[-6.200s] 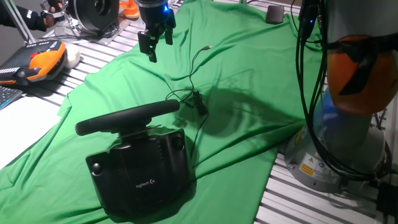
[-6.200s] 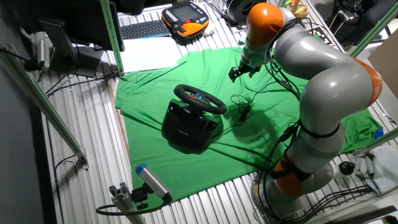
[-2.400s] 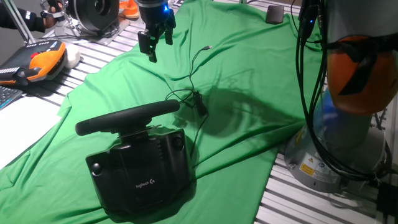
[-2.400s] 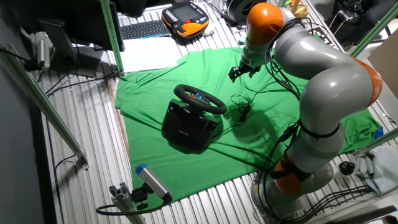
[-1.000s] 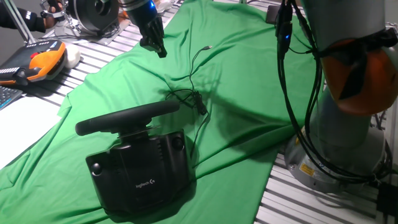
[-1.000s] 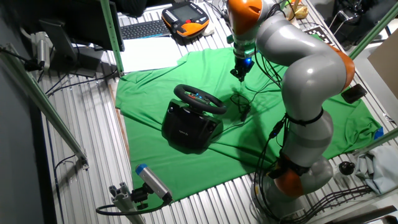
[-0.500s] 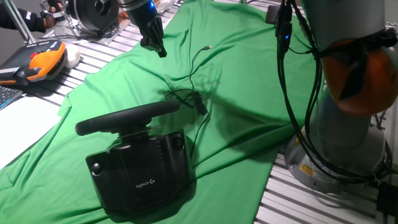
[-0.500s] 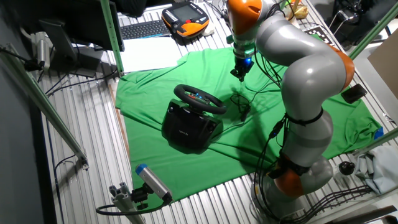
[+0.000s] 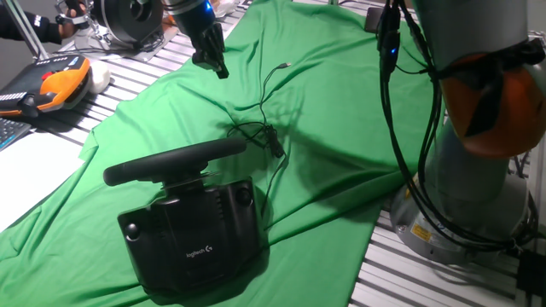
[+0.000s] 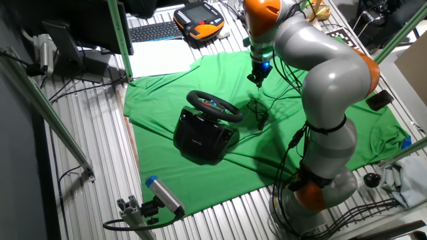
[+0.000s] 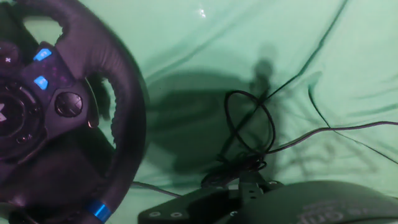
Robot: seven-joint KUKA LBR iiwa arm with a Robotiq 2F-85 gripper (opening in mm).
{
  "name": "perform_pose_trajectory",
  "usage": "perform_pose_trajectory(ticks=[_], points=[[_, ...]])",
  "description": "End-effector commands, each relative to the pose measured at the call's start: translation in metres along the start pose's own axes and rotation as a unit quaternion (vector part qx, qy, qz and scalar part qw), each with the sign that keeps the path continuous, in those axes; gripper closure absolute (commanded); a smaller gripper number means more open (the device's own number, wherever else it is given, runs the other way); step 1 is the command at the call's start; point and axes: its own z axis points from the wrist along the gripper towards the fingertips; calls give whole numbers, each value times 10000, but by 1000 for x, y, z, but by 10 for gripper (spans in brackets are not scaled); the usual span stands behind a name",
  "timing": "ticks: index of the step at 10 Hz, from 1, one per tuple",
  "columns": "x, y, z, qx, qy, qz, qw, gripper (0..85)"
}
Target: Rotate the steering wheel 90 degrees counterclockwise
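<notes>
The steering wheel (image 9: 175,162) is a black rim, seen nearly edge-on, on its boxy black Logitech base (image 9: 192,237) on the green cloth. In the other fixed view the wheel (image 10: 213,105) tilts over the base (image 10: 199,137). My gripper (image 9: 212,63) hangs in the air beyond the wheel, well apart from it, and it also shows in the other fixed view (image 10: 257,79). It holds nothing and its fingers are closed. The hand view shows the wheel's rim (image 11: 127,106) with blue buttons at the left.
A tangle of black cables (image 9: 264,128) lies on the cloth between the gripper and the wheel, also seen in the hand view (image 11: 249,130). An orange pendant (image 9: 55,83) lies at the left. The arm's base (image 9: 478,196) stands at the right.
Since 2.4 s ago the arm has swung round and the hand has turned. Over the last second nothing has moved. The wheel has not turned.
</notes>
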Motion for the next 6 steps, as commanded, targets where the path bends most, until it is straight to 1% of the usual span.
perform_pose_trajectory(ticks=[1,2,3,4,5,6], points=[[0,0,0,-94,-33,-55,9999,850],[0,0,0,-231,-148,-247,9993,850],[0,0,0,-323,-699,-348,9964,850],[0,0,0,-928,-872,-237,9916,850],[0,0,0,-1191,-786,-121,9897,850],[0,0,0,-1349,-878,181,9868,850]])
